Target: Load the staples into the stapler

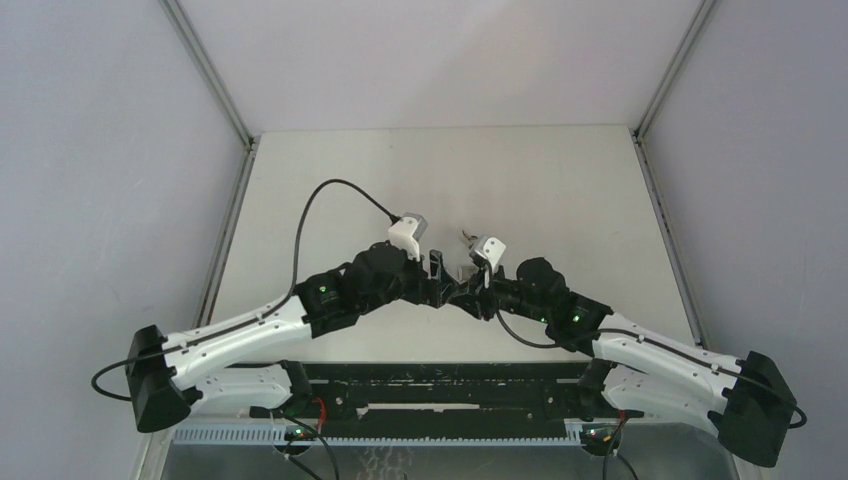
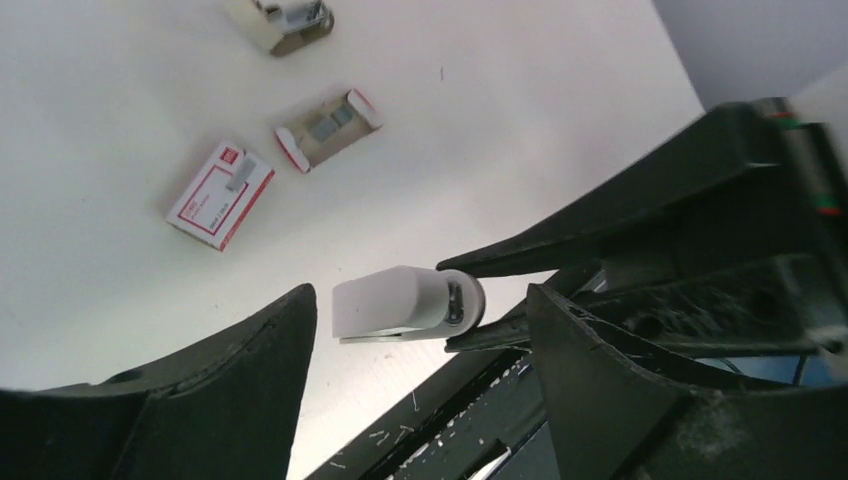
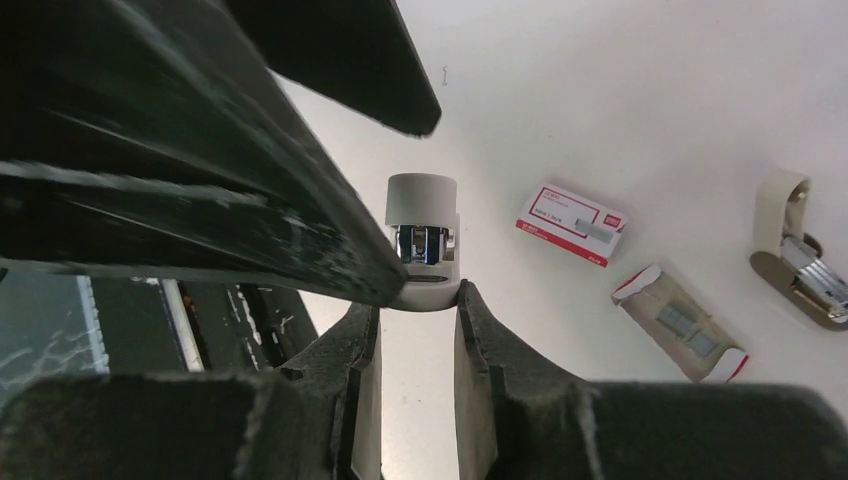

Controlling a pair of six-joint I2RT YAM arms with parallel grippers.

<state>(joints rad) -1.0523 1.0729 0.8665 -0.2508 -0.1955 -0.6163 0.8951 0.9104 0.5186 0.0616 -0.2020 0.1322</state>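
Note:
The small white stapler hangs above the table, its shiny metal inside facing the right wrist camera. My right gripper is shut on its near end. In the left wrist view the stapler lies between the fingers of my left gripper, which is open and not touching it. Grey staples lie in an opened cardboard tray. One more strip is pictured on the red-and-white box. From above, both grippers meet near the table's middle.
A beige piece with a shiny metal channel lies on the table beyond the tray, also at the top of the left wrist view. Loose staple bits litter the dark rail at the near edge. Grey walls enclose the table.

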